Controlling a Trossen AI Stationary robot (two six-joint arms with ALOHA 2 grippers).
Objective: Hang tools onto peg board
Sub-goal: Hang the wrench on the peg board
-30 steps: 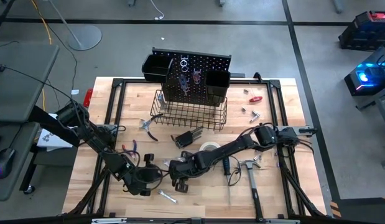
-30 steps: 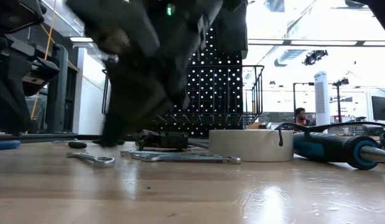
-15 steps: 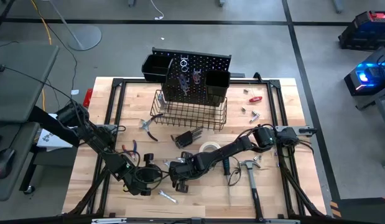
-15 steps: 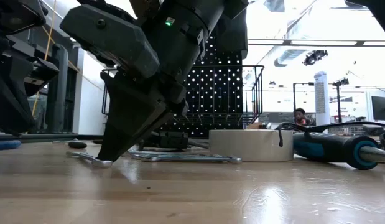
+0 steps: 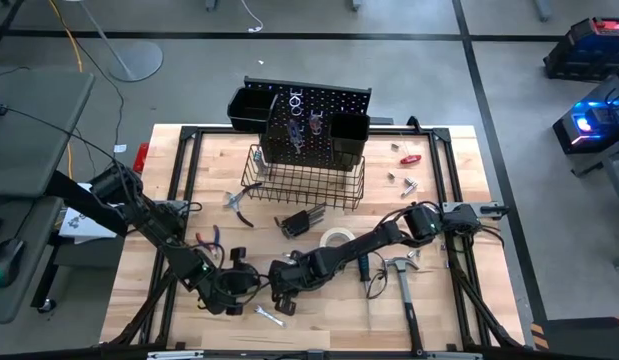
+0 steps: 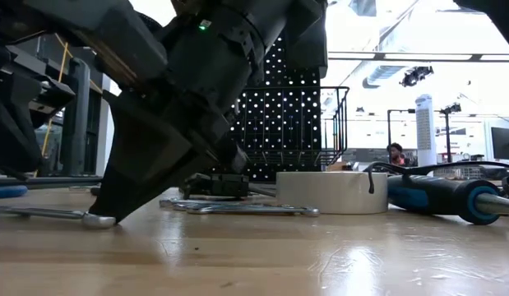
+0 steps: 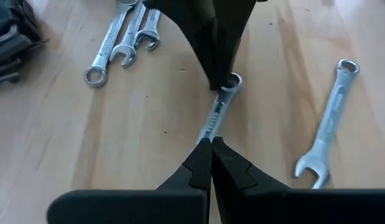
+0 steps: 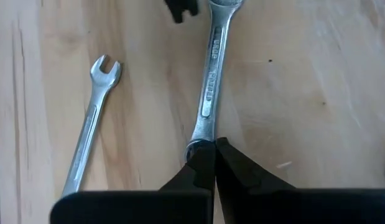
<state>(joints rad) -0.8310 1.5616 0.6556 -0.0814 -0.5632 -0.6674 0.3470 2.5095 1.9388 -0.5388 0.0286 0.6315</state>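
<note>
Near the front edge of the desk (image 5: 439,300), well forward of the peg board (image 5: 309,120), a small silver wrench (image 7: 220,111) lies flat on the wood with an end effector at each of its ends. The left end effector (image 7: 211,142) has its fingers pressed together, and their tips meet one end of the wrench; whether they pinch the metal or only touch it is hard to tell from the left wrist view. From there the wrench's long axis runs straight away toward the right end effector (image 8: 214,144), whose fingers are likewise pressed together, tips set against the wrench's ring end, as the right wrist view shows. In the high view the wrench lies between the two end effectors, running roughly side to side across the desk. Just beside it lies a second wrench (image 7: 328,138), roughly parallel, its open jaw pointing toward the left arm. Farther toward the peg board from this pair, a cluster of three more wrenches (image 7: 124,40) lies fanned on the wood. To the right of the held wrench, and nearer the peg board, sit the white tape roll (image 5: 336,237), a blue-handled screwdriver (image 6: 439,196) and the hammer (image 5: 404,280), handle pointing to the front edge.
</note>
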